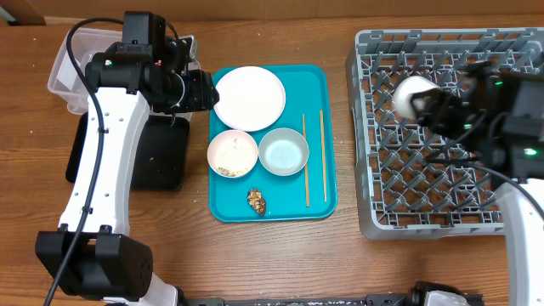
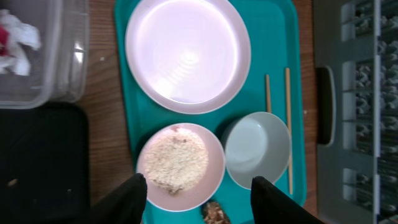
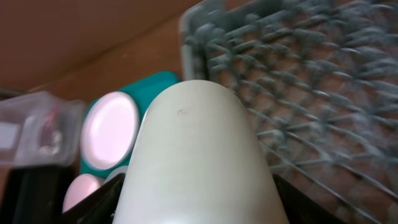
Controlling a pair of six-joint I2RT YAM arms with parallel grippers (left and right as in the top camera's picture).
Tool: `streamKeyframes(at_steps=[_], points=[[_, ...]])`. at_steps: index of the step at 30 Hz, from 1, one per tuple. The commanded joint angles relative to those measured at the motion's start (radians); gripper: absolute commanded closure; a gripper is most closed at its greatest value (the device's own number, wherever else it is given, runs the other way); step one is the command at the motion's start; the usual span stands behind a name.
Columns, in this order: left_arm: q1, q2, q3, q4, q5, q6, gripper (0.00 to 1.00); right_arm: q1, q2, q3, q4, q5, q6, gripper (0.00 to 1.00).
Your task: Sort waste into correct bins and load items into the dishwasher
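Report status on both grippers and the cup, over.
Left gripper open, empty, above large plate's left edge. Right gripper holds white cup over dish rack. Wrapper in clear tub. No obstruction seen.

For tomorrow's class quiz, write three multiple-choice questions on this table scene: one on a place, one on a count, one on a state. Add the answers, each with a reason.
1. The crumpled wrapper lies: A on the teal tray; B in the clear tub; C in the right gripper.
2. Bowls on the teal tray: A two; B one; C four.
3. The right gripper: A is open and empty; B grips the wrapper; C grips the small white cup.
Answers: 1 B, the left wrist view shows it inside the tub's wall. 2 A, the rice bowl and the pale-blue bowl sit side by side. 3 C, its fingers flank the cup.
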Motion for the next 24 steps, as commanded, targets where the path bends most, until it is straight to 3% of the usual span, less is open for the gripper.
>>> streamKeyframes(at_steps=[1, 12, 24], points=[[0.004, -0.021, 0.014, 0.001, -0.084, 0.019, 0.43, -0.077, -0.013, 0.117, -0.108, 0.254, 0.000, 0.96], [0.004, -0.021, 0.014, -0.001, -0.084, 0.019, 0.43, -0.357, 0.114, 0.213, -0.363, 0.531, 0.052, 0.96], [0.004, -0.021, 0.013, -0.013, -0.076, 0.015, 0.43, -0.533, 0.318, 0.212, -0.248, 0.533, 0.066, 0.96]])
